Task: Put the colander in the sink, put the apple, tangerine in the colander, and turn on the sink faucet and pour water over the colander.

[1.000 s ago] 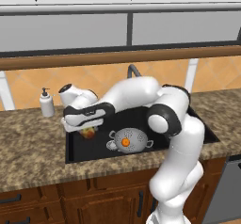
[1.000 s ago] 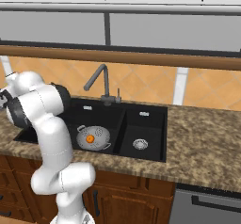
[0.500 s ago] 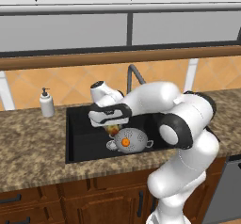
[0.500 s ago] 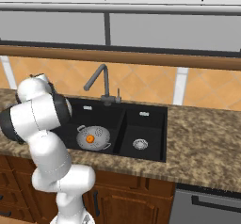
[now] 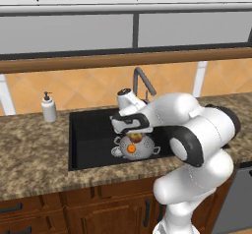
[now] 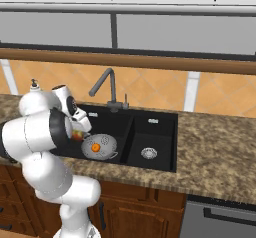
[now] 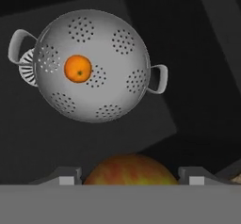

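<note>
Over the large left bowl of the sink [image 5: 91,139], set into the speckled worktop [image 5: 29,154], the arm reaches in from the right and the gripper [image 5: 134,135] hangs beside the colander [image 5: 135,148]. Its jaws stand wide around the apple [image 5: 136,137], which sits between them: from the hand view the apple [image 7: 129,170] fills the space between the two finger tips at the bottom edge, so I judge it held.

Further up in the hand view, the colander [image 7: 92,65] sits upright on the sink floor, one loop handle at each side, its left rim over the silver drain [image 7: 28,72]. The tangerine [image 7: 78,68] already lies inside, left of the bowl's middle. The colander's centre lies up and to the left of the apple in that view, so the gripper looks not yet over the bowl; a release probably wants a short shift that way first.

Further right, the sink faucet [image 6: 105,87] stands behind the basin, no water running, and the smaller bowl [image 6: 150,137] holds nothing.
</note>
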